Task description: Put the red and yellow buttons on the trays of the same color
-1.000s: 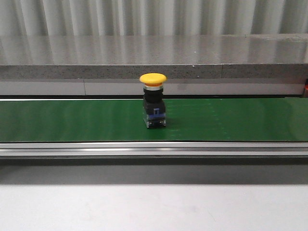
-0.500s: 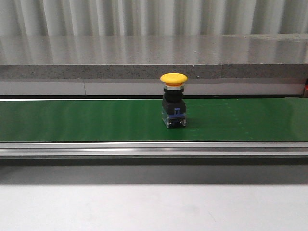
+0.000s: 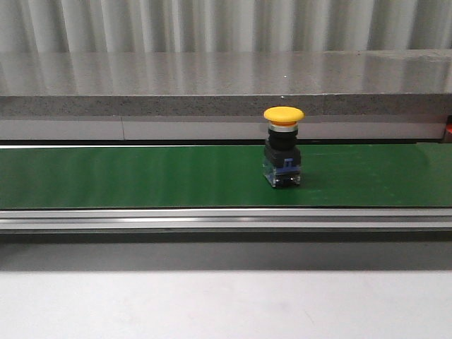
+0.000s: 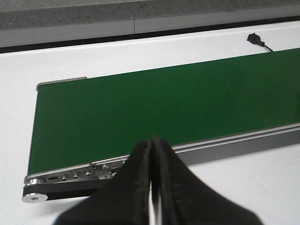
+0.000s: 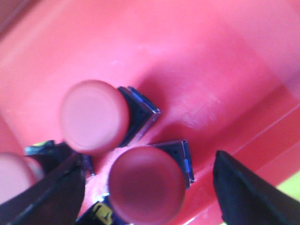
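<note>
Open belt (image 3: 141, 176) around yellow button (image 3: 283, 147)

Factory-style workcell: green conveyor belt (image 3: 141, 176) beneath corrugated metal wall (image 3: 212, 25).

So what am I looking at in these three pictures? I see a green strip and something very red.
The machine is a robot with two arms. The front camera shows a yellow button standing upright on a green conveyor belt. A camera on the left wrist sees its left gripper shut and empty, above the belt's end. A camera on the right wrist looks into a red tray holding red buttons; the right gripper is open around one, holding nothing.
</note>
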